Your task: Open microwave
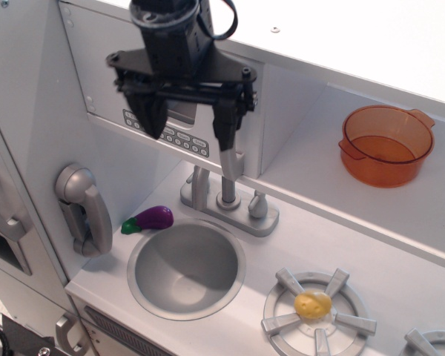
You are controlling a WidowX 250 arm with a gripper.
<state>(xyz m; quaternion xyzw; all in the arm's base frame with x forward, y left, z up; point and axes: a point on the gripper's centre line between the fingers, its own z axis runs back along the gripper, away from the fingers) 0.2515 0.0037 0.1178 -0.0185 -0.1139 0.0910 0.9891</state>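
Observation:
The microwave is the light-grey compartment at the upper left, and its flat door looks shut. My black gripper hangs open right in front of the door and covers most of the window. The left fingertip is over the row of small grey buttons. The right fingertip is at the top of the visible part of the tall grey bar handle. The jaws stand wide apart and hold nothing.
A grey phone handset hangs on the left wall. A purple eggplant lies beside the round sink, with the faucet behind it. An orange pot sits on the right shelf. A burner carries a yellow piece.

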